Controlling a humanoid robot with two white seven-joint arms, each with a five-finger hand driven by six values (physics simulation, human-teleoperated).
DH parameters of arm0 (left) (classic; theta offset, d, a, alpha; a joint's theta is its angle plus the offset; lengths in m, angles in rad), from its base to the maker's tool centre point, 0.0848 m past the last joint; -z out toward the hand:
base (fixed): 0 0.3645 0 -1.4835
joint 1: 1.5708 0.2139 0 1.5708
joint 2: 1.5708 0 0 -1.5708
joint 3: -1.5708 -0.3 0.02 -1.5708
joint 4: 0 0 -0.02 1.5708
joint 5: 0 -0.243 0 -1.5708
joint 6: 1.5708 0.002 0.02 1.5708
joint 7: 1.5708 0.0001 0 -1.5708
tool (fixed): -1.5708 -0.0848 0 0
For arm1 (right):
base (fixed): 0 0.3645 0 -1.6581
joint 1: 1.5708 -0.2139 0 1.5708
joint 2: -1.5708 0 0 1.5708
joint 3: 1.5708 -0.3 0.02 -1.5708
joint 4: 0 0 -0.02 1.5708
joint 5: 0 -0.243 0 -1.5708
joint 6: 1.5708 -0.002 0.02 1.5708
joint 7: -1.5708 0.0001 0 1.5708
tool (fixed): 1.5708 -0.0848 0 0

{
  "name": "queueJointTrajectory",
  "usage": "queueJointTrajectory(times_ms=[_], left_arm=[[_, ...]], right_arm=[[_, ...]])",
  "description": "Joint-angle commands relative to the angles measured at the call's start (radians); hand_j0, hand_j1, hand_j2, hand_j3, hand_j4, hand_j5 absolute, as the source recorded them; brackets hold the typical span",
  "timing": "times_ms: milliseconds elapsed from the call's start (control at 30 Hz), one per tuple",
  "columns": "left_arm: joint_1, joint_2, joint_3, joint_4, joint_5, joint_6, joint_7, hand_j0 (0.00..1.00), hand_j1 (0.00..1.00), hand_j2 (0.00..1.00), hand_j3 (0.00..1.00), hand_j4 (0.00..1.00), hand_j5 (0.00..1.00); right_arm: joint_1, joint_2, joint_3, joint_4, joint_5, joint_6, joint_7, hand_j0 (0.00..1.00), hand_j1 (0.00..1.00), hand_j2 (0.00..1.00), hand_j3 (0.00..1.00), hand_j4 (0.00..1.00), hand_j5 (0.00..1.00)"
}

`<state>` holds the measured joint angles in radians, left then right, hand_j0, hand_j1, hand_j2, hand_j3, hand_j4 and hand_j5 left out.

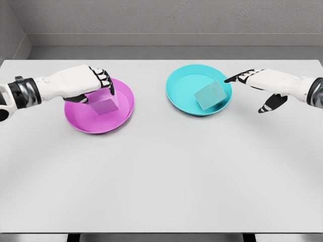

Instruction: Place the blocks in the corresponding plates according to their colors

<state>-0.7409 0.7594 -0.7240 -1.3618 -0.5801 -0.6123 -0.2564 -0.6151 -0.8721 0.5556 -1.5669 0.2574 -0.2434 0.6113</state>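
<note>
A pink block (pixel 104 105) sits inside the magenta plate (pixel 121 118) at the left. My left hand (pixel 96 89) is over that plate, its fingers (pixel 105 79) curled down around the block's top and its thumb on the near-left side. At the right, a cyan block (pixel 210 95) rests in the cyan plate (pixel 180 88), near its right rim. Beside that rim my right hand (pixel 255 88) hovers with fingers (pixel 237 77) stretched out toward the plate and the thumb hanging down, holding nothing and apart from the cyan block.
The white table (pixel 161 176) spreads wide in front of both plates. A grey wall runs behind its far edge.
</note>
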Motion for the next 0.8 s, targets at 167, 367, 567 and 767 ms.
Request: queueJointTrajectory(times_ms=[167,367,567,767], left_arm=[[-0.011,-0.034,0.002,0.066,-0.021,0.001,-0.006,0.72,0.72,0.72,0.72,0.72,0.72],[-0.020,-0.034,0.003,0.081,-0.040,0.001,-0.009,1.00,1.00,1.00,1.00,1.00,1.00],[-0.018,-0.014,0.043,0.063,-0.021,0.001,-0.004,1.00,1.00,1.00,1.00,1.00,1.00],[0.086,0.116,0.149,-0.071,0.048,0.001,-0.001,1.00,1.00,1.00,1.00,1.00,1.00]], right_arm=[[-0.002,-0.008,-0.011,-0.015,-0.001,-0.005,0.000,1.00,1.00,1.00,1.00,1.00,1.00],[0.005,-0.015,-0.019,-0.021,-0.003,-0.086,0.000,1.00,1.00,1.00,1.00,1.00,1.00],[0.106,-0.051,-0.111,-0.010,-0.007,-0.209,0.000,1.00,1.00,1.00,1.00,1.00,1.00],[0.158,-0.065,-0.166,-0.005,-0.012,-0.258,0.000,1.00,1.00,1.00,1.00,1.00,1.00]])
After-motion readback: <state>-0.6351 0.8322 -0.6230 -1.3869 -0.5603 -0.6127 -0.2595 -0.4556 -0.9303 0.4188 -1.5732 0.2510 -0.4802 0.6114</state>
